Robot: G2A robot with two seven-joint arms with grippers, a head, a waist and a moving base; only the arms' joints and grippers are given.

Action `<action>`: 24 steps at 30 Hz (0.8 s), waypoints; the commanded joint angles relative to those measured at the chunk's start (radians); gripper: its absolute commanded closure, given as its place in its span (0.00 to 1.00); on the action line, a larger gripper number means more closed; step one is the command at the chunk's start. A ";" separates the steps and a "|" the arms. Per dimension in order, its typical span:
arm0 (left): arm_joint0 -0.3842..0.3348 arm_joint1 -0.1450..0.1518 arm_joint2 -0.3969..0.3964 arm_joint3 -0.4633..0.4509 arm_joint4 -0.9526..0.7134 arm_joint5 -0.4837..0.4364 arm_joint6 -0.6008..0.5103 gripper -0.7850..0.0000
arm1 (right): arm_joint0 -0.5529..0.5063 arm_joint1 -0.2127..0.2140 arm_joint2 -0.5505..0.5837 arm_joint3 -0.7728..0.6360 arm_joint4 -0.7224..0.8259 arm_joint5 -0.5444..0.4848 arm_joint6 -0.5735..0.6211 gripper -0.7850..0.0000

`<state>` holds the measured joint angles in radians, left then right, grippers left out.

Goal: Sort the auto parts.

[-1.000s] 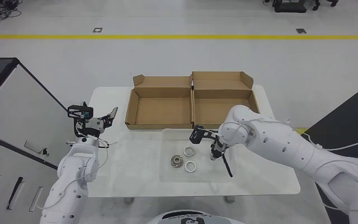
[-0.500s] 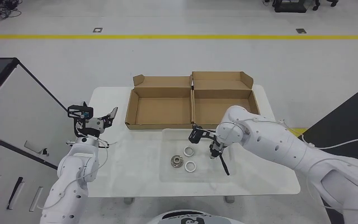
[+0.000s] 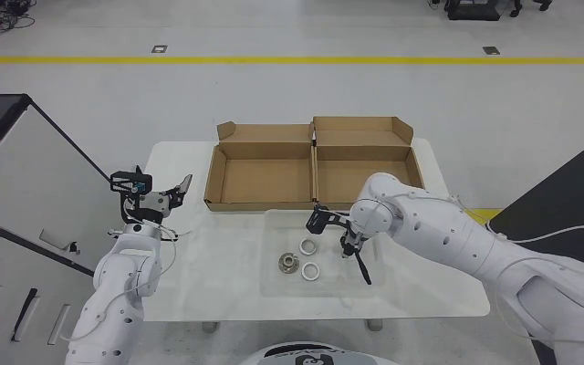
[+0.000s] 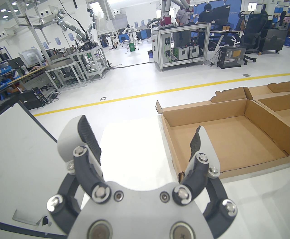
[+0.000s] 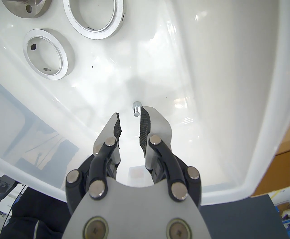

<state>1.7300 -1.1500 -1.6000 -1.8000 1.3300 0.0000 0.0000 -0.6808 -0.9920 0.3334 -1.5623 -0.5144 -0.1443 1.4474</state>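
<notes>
Right claw: my right claw (image 5: 131,112) is hanging low inside the white tray (image 5: 226,90). Its jaws are standing a narrow gap apart and gripping nothing.
Bolt: a small silvery bolt (image 5: 136,109) is lying on the tray floor at the mouth of that gap, just beside one ribbed pad (image 5: 143,122).
Bolt axis: its long axis is running in line with my fingers. The head is pointing away from my wrist and the threaded end is pointing back into the gap.
Hard to tell: I cannot say whether that pad is touching the bolt.
Small ring: a small ring (image 5: 66,60) of grey metal is lying flat farther along the tray floor, well apart from the bolt, with small holes showing in its wall.
Large ring: a large ring (image 5: 95,34) is lying flat just beside the small one, and the frame edge is cutting off its far side.
Flanged hub: a flanged hub (image 5: 34,9) is sitting near both rings and is cut off at the corner.
Table: the white table (image 3: 210,274) is carrying the tray near its front.
Left claw: my left claw (image 4: 140,123) is hovering wide open over the table's left end, holding nothing.
Left box: an open cardboard left box (image 4: 226,135) is lying just beyond that claw.
Right box: the right box (image 3: 360,173) is sitting side by side against the left one, behind the tray.
</notes>
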 commanded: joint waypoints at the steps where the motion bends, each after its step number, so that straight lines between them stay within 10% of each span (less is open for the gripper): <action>1: 0.000 0.000 0.000 0.000 0.000 0.000 0.000 0.00 | -0.008 -0.001 0.000 0.006 -0.005 -0.002 -0.010 0.73; 24: 0.000 0.000 0.000 0.000 0.000 0.000 0.000 0.00 | -0.041 -0.011 0.039 -0.001 -0.026 0.007 0.003 0.82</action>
<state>1.7300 -1.1500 -1.6000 -1.8000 1.3300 0.0000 0.0000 -0.7189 -1.0033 0.3713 -1.5686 -0.5391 -0.1324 1.4546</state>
